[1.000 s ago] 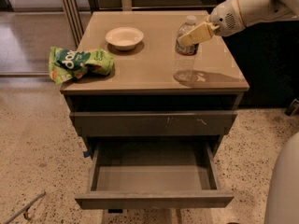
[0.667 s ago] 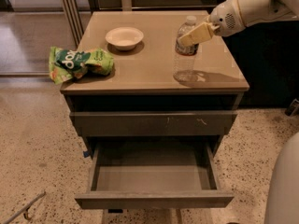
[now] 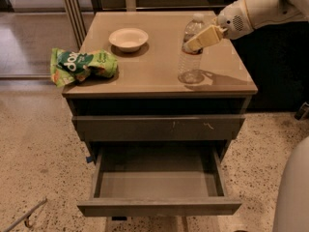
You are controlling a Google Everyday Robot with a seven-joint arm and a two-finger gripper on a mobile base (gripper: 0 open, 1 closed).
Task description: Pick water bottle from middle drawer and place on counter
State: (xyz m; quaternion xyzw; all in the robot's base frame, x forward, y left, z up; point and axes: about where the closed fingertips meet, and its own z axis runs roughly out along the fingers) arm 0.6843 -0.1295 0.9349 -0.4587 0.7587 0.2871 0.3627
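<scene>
The water bottle [image 3: 190,62] is clear with a white cap and stands upright on the tan counter [image 3: 154,71], near its right front part. My gripper [image 3: 194,44] reaches in from the upper right. Its cream finger [image 3: 205,36] lies across the bottle's upper body and the other finger is hidden behind it, and it is opening around the bottle. The bottle's base rests on the counter. The middle drawer [image 3: 159,206] is pulled out below, and its grey inside holds nothing.
A white bowl [image 3: 128,38] sits at the back middle of the counter. A green chip bag [image 3: 82,64] lies at its left edge. The drawer front with pale scratches [image 3: 159,127] is closed above the open drawer. A white part of the robot [image 3: 295,192] is at lower right.
</scene>
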